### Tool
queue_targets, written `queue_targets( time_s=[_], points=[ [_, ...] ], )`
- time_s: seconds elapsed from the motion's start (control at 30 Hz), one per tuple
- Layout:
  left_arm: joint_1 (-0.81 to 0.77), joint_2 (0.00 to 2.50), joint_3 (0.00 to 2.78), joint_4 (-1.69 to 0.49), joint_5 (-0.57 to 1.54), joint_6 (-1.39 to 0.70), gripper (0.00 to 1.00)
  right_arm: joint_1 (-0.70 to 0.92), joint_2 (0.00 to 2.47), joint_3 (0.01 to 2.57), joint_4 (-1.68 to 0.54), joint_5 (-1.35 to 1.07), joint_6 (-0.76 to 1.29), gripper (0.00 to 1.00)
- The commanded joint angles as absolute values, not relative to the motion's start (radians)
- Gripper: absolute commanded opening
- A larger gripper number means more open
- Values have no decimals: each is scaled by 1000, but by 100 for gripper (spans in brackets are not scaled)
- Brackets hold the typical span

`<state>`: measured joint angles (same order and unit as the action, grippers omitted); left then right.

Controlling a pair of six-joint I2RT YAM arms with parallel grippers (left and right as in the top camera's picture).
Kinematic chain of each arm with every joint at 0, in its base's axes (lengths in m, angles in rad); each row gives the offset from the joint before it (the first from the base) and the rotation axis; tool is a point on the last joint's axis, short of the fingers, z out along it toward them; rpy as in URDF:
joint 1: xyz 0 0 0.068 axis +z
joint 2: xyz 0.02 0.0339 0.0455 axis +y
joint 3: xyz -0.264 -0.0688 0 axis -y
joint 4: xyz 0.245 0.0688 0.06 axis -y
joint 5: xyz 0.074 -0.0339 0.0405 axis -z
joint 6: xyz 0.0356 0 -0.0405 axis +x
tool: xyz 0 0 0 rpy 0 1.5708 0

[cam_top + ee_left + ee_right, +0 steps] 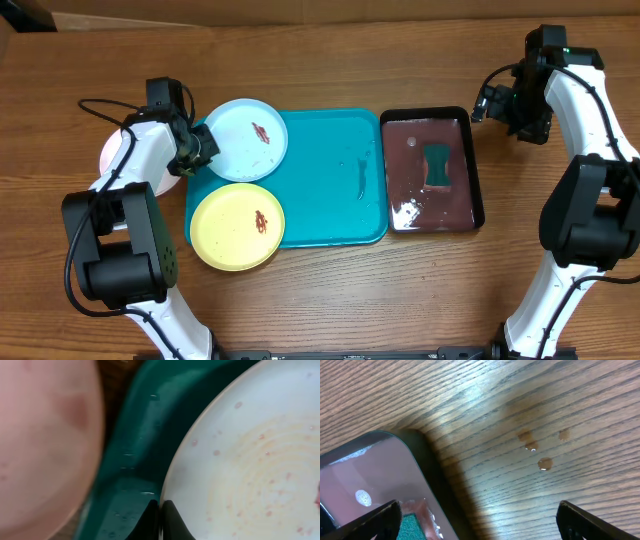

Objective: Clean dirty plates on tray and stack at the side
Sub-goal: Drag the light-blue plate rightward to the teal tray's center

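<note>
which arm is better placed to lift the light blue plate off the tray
Left: the left gripper is shut on the rim of the light blue plate; the right gripper hangs open by the black tray.

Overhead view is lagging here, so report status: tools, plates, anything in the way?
Left tool shut on light blue round plastic plate rim. Right tool open, empty. No obstruction seen.

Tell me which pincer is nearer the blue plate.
Left. The left pincer is shut on the blue plate at its rim; the right pincer hangs open past the black tray.
</note>
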<state>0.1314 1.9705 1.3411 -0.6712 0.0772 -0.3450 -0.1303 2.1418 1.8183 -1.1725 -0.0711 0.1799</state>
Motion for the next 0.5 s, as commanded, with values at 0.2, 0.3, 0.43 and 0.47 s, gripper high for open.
queue_targets(
  time_s=[0.2, 0.3, 0.43, 0.47],
  points=[
    [118, 1975, 1332, -680, 517, -364, 4, -130, 2110, 1832, -1171, -72, 184, 100],
    [85, 1975, 1332, -701, 524, -371, 4, -130, 2110, 1832, -1171, -72, 184, 100],
    [20, 1975, 1332, -706, 517, -371, 4, -130, 2110, 1832, -1171, -72, 184, 100],
    [1, 1975, 1332, -705, 513, -371, 4, -130, 2110, 1832, -1171, -72, 184, 100]
  ],
)
